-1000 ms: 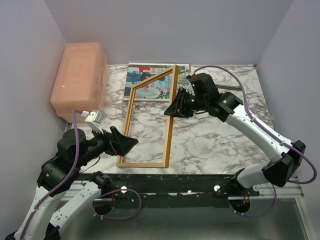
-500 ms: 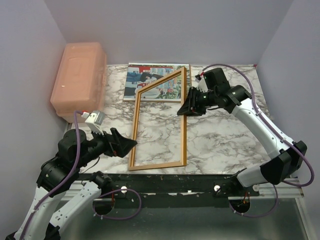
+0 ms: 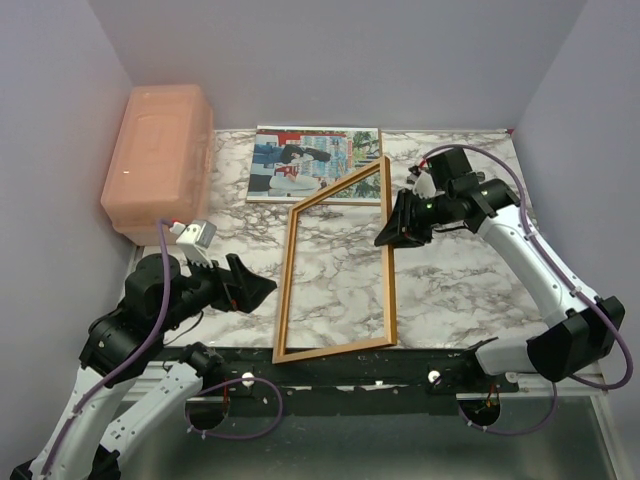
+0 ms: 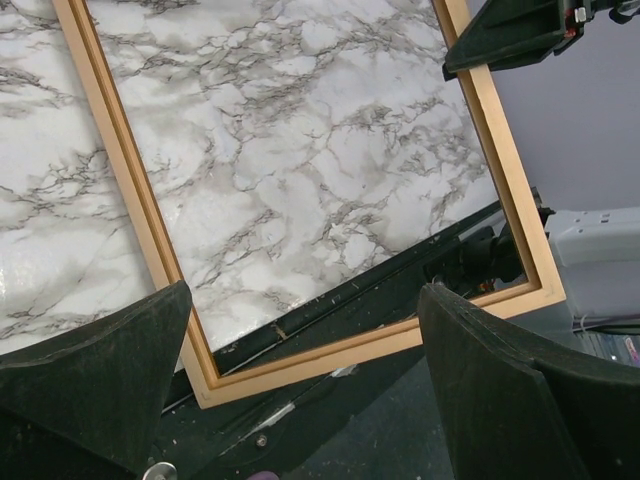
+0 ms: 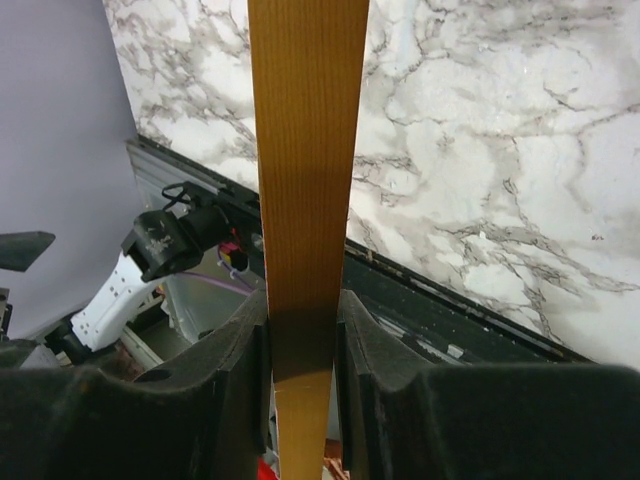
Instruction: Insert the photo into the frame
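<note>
On marble table, right pincer pinching frame, left pincer spread wide, photo at far edge

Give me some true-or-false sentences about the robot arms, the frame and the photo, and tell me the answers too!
1. The right gripper is clamped on a side rail of the frame. True.
2. The photo sits inside the frame. False: it lies flat at the far end of the table, not fitted in.
3. The left gripper grips the frame too. False: its jaws are wide open and hold nothing.
4. A pink box is at the table's left side. True.
</note>
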